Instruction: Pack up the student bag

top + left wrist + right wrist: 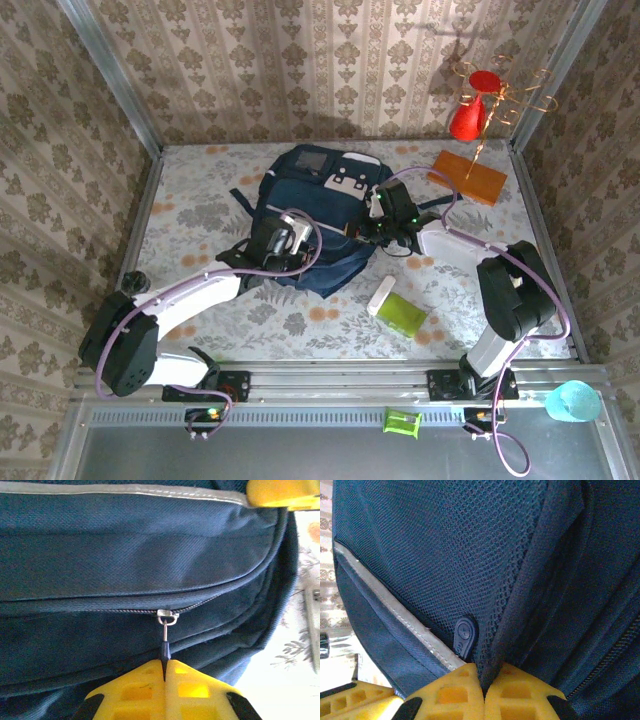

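Navy student bag (125, 545) fabric may slip from the right gripper (484, 680), jaws clenched, if the left gripper (164, 667) tugs its pinched zipper pull (165, 647).

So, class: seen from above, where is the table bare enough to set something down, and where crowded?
Free: the back-left corner between wall and bag; the front strip between left arm and green pack. Crowded: the middle, under bag and arms, and back right by the orange board.
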You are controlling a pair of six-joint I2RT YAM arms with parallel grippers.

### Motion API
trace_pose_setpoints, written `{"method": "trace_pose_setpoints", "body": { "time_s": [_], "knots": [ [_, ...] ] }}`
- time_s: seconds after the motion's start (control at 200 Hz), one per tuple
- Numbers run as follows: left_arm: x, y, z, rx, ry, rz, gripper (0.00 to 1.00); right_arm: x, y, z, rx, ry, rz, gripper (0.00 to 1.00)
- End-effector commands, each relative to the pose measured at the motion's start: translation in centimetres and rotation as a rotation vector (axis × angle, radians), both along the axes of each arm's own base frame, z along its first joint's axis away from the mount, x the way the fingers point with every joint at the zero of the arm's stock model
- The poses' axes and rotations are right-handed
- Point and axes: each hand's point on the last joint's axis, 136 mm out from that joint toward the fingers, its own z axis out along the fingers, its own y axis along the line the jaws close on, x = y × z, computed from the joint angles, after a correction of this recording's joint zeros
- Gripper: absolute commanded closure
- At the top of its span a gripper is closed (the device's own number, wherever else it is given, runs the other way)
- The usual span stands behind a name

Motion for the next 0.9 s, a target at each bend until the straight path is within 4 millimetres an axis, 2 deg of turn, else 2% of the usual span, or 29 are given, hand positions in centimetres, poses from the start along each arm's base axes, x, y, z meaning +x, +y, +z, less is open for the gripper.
{"method": "trace_pose_setpoints", "body": {
  "time_s": [0.0,0.195,0.41,0.535,0.625,0.68,0.765,0.895],
  "knots": [
    [-0.5,4.0,-1.8,0.197,0.003,0.06,1.0,1.3,-2.4,2.2,-0.05,-0.103,-0.037,1.0],
    [0.2,5.7,-1.1,0.263,-0.041,0.11,1.0,1.3,-4.8,3.6,-0.074,-0.119,0.006,1.0],
    [1.0,7.8,-0.6,0.362,-0.069,0.164,1.0,1.9,-7.1,3.4,-0.157,-0.083,0.083,1.0],
    [0.8,7.1,-0.4,0.32,-0.052,0.138,1.0,3.0,-7.4,2.5,-0.233,-0.052,0.13,1.0],
    [0.0,5.0,-0.3,0.211,-0.011,0.064,1.0,4.1,-8.0,2.3,-0.279,-0.053,0.102,1.0],
    [-0.7,3.3,0.0,0.125,0.013,0.018,1.0,4.6,-8.1,2.5,-0.274,-0.057,0.077,0.87],
    [-1.2,1.6,0.5,0.036,0.032,-0.015,1.0,4.6,-7.6,3.2,-0.214,-0.078,0.041,0.73],
    [-1.2,1.0,0.7,0.031,0.031,-0.014,1.0,3.3,-7.4,4.0,-0.147,-0.101,-0.022,0.53]
  ]
}}
